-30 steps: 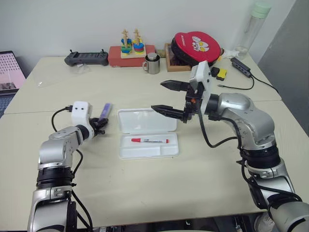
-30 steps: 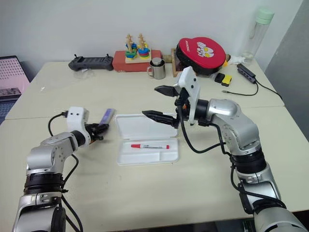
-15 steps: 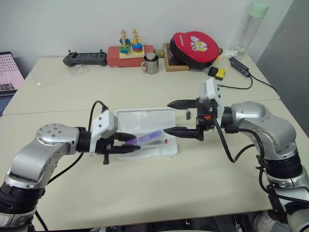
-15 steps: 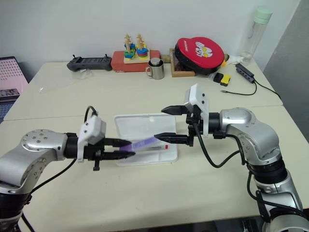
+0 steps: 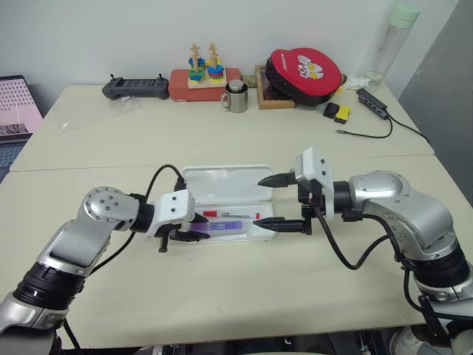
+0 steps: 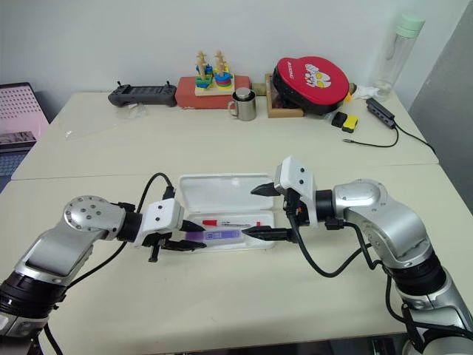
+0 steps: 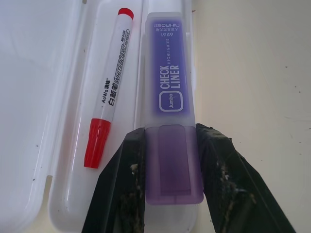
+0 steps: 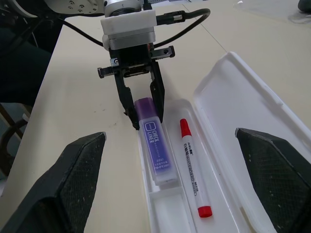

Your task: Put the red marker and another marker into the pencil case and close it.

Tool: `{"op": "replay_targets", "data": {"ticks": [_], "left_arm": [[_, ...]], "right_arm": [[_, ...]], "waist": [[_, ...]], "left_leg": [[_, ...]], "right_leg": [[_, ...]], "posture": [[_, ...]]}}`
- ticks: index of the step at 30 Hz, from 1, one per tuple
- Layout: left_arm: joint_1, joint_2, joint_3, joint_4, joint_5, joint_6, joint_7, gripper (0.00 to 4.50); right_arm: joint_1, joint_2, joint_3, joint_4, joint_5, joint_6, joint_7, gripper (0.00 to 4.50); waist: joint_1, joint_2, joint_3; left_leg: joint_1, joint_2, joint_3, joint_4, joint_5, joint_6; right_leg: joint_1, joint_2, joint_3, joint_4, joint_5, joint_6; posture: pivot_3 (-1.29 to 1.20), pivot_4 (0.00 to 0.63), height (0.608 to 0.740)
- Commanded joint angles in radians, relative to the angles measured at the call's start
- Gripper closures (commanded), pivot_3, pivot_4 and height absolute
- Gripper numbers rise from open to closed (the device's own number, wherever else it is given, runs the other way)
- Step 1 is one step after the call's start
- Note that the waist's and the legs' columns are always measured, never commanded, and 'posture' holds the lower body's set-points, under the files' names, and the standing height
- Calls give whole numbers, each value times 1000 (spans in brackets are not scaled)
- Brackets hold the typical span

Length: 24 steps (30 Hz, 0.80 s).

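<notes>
Purple marker (image 7: 171, 107) in pencil case (image 5: 222, 181), cap end clamped by left hand (image 7: 171, 160).

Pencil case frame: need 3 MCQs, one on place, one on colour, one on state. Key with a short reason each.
1. Where does the red marker lie?
A. In the tray of the pencil case
B. On the table beside the mug
C. In the right tool

2. What colour is the marker held by the left tool?
A. Green
B. Purple
C. Yellow

3. How is the pencil case's lid?
A. Shut flat
B. Taken off and set aside
C. Open, lying back on the table

Key:
1 A: the left wrist view shows it lying inside the tray, beside the purple marker.
2 B: its barrel and cap are purple, with the cap end between the tool's black fingers.
3 C: the lid lies flat behind the tray, and the right tool stands open at the case's end, holding nothing.
</notes>
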Motion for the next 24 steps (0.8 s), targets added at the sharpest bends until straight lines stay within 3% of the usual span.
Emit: {"op": "replay_targets", "data": {"ticks": [1,9,11,19,24], "left_arm": [[-17,-1,-8,3,31,-24,-4,3303],[-19,-12,-13,8,42,-27,-22,3303],[-24,-19,-13,1,36,-13,-24,2602],[-23,-28,-6,4,42,-13,-24,1161],[-73,-126,87,-42,-103,99,39,221]], "right_arm": [[1,-3,1,-51,14,6,0,0],[2,2,-2,-48,12,9,-5,0],[3,1,-2,-48,11,11,-5,0],[18,-7,-23,-41,9,17,-21,0],[17,-31,-28,88,-115,42,-152,0]], "waist": [[0,0,0],[0,0,0],[0,0,0],[0,0,0],[6,-1,0]], "left_leg": [[0,0,0,0,0,0],[0,0,0,0,0,0],[0,0,0,0,0,0],[0,0,0,0,0,0],[0,-1,0,1,0,0]], "right_leg": [[0,0,0,0,0,0],[0,0,0,0,0,0],[0,0,0,0,0,0],[0,0,0,0,0,0],[1,0,0,0,0,0]], "posture": [[0,150,740],[0,150,740],[0,150,740],[0,150,740],[0,150,740]]}}
